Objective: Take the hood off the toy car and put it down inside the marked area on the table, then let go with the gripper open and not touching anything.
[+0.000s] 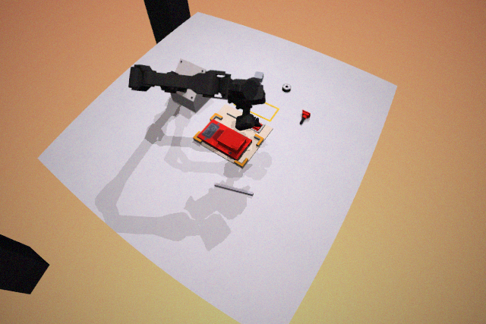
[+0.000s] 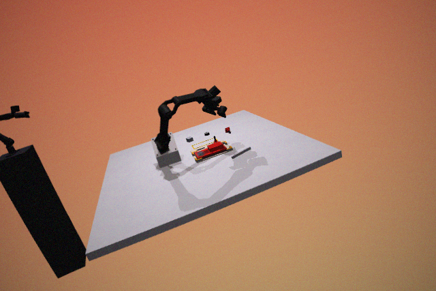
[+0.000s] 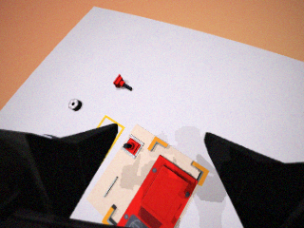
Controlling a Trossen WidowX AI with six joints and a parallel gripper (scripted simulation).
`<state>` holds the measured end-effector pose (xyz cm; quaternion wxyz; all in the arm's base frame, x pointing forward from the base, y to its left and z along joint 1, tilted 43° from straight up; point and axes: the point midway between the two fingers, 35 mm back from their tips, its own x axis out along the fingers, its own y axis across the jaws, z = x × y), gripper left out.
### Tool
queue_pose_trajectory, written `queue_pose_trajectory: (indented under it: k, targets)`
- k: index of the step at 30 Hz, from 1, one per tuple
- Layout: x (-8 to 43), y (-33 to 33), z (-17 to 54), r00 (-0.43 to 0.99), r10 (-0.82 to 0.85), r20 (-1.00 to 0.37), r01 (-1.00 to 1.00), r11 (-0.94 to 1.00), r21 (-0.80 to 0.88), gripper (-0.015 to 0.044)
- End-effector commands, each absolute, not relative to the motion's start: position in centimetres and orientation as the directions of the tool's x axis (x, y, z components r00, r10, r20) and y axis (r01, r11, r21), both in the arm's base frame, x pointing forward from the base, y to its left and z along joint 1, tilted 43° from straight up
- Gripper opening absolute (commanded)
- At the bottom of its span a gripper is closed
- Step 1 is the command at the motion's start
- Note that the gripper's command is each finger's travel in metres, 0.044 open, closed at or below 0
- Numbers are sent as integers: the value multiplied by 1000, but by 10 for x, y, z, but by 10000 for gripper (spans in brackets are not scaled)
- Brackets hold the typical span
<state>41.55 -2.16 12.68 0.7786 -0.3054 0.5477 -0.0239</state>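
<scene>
The car [image 3: 159, 197] is being cut off at the wrist view's bottom edge; the claw [image 3: 161, 138] is being held released above the grey tabletop [image 3: 228, 81].

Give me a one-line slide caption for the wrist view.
Open gripper hangs high above the red toy car on its board, yellow marked area alongside.

In the wrist view the toy car [image 3: 159, 197] runs off the bottom edge just below the gripper [image 3: 161, 138], so its near end is cut off. The left finger [image 3: 90, 142] covers most of the yellow marked area [image 3: 113, 121]. From the top view the gripper [image 1: 245, 121] hides part of the small red piece [image 1: 257, 128] beneath it, and its shape is too small to tell.
</scene>
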Motion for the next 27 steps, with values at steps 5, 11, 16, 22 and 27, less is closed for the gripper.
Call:
queue_pose_trajectory:
  k: [5, 11, 16, 22, 27]
  targets:
    - [335, -92, 93, -8, -620, -784, 62, 782, -620, 440]
    - [314, -106, 87, -118, -674, -729, 143, 715, -685, 440]
    - [314, -106, 87, -118, -674, -729, 143, 715, -685, 440]
    - [313, -107, 86, -118, -674, -729, 143, 715, -685, 440]
    - [313, -110, 82, -118, -674, -729, 143, 715, -684, 440]
